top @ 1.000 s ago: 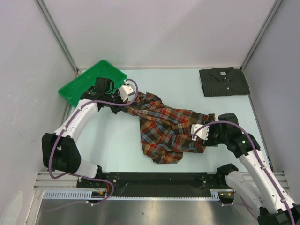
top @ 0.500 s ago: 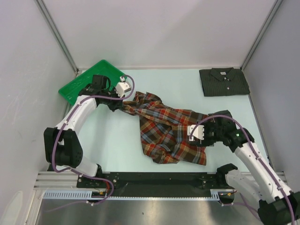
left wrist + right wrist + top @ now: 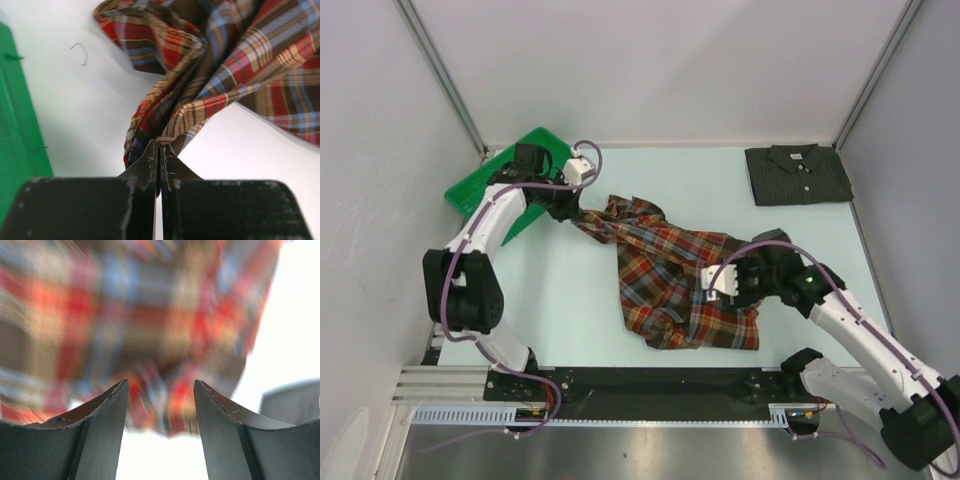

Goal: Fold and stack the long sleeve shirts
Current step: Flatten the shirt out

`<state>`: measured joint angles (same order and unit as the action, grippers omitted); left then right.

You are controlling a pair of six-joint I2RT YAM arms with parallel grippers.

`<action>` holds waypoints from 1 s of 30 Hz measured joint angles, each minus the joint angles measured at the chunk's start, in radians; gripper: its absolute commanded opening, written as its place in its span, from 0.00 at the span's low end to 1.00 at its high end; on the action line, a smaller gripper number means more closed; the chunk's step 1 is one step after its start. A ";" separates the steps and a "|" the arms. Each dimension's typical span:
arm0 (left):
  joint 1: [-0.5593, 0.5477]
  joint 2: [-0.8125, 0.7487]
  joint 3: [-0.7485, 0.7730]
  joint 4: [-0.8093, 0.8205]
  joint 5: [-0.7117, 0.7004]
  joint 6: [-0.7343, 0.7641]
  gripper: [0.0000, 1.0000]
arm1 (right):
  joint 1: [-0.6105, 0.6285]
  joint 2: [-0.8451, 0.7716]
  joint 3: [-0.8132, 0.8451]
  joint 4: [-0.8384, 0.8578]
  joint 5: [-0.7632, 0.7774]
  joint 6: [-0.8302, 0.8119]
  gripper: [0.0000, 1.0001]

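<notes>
The plaid shirt (image 3: 678, 285) is seen crumpled and unfolded near the middle of the table (image 3: 560, 300), stretched in a rough diagonal. Its far left end is pinched by the left gripper (image 3: 159, 150), whose jaws are pressed together on a bunched edge of the cloth, near the green tray (image 3: 480, 190). The right gripper (image 3: 160, 407) is held at the shirt's near right part with its jaws apart at a middling width. Nothing is seen clamped between them (the wrist view is blurred, so contact with the cloth cannot be settled). The grey shirt (image 3: 797, 174) is found already folded at the far right corner, well apart from the plaid one.

The step in hand is judged to be the spreading of the plaid shirt flat, before any fold is made. For the next move, a second edge or corner would need to be taken by the right gripper and the cloth drawn taut, so that body and sleeves can be laid out. Stacking is not yet begun.
</notes>
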<state>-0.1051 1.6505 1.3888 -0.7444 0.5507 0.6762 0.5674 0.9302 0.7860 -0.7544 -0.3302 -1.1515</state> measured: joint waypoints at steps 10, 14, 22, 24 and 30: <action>0.057 0.163 0.111 -0.006 0.008 -0.077 0.00 | -0.393 -0.014 -0.047 -0.100 -0.043 -0.272 0.66; 0.057 0.171 0.111 -0.005 0.011 -0.093 0.00 | -0.377 0.008 -0.048 -0.101 -0.078 -0.255 0.67; 0.057 0.171 0.105 0.004 0.012 -0.101 0.00 | -0.338 0.031 -0.167 -0.015 -0.063 -0.241 0.66; 0.057 0.171 0.103 0.006 0.012 -0.101 0.00 | -0.331 0.036 -0.196 0.018 -0.048 -0.241 0.65; 0.057 0.171 0.075 0.021 0.012 -0.100 0.00 | -0.262 0.060 -0.228 0.188 -0.006 -0.154 0.47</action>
<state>-0.0483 1.8217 1.4639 -0.7231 0.5625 0.5758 0.3050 0.9905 0.5583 -0.5663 -0.3363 -1.3052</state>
